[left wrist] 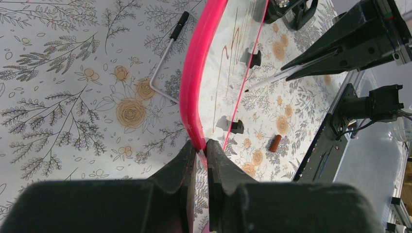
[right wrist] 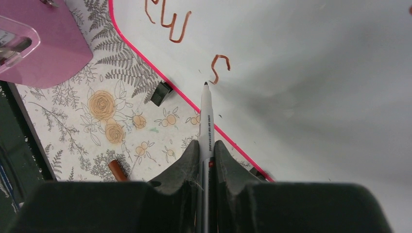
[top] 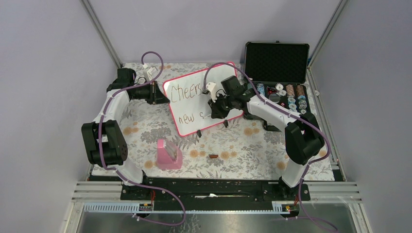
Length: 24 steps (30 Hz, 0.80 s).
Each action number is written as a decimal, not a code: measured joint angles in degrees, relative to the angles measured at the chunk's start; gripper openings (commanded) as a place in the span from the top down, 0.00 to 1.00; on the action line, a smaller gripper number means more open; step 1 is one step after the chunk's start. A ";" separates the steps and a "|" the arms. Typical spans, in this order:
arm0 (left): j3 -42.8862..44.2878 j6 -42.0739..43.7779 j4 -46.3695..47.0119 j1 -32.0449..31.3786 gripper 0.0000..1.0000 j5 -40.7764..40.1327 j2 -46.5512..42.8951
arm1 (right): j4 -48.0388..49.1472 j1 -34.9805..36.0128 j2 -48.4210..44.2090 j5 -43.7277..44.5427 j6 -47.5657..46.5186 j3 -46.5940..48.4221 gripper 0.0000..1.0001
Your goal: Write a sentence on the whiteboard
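Note:
The whiteboard [top: 201,104], white with a pink-red frame, lies tilted in the middle of the table. The sentence on it reads "Cheers" [top: 187,91] on one line and "new s" [top: 192,118] below. My left gripper [left wrist: 200,145] is shut on the board's pink frame [left wrist: 194,82] at its left edge. My right gripper [right wrist: 207,145] is shut on a white marker [right wrist: 206,111]. The marker's dark tip sits at the board surface [right wrist: 316,73], just beside the letter "s" [right wrist: 218,68]. I cannot tell whether the tip touches.
An open black foam-lined case [top: 277,60] stands at the back right with poker chips [top: 291,94] in front of it. A pink holder [top: 168,154] and a small brown cap [top: 213,156] lie in front of the board. A bent metal rod [left wrist: 163,73] lies behind the board.

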 measured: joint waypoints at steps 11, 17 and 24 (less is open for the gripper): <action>0.00 0.00 0.00 0.00 1.00 -0.02 0.00 | -0.11 -0.59 0.00 0.92 0.00 0.68 1.00; 0.00 0.02 0.00 0.00 1.00 0.00 0.00 | 0.02 -0.68 0.00 1.57 0.00 1.81 1.00; 0.00 0.02 0.00 0.00 1.00 -0.02 0.00 | 0.02 -0.81 0.00 1.99 0.00 1.92 1.00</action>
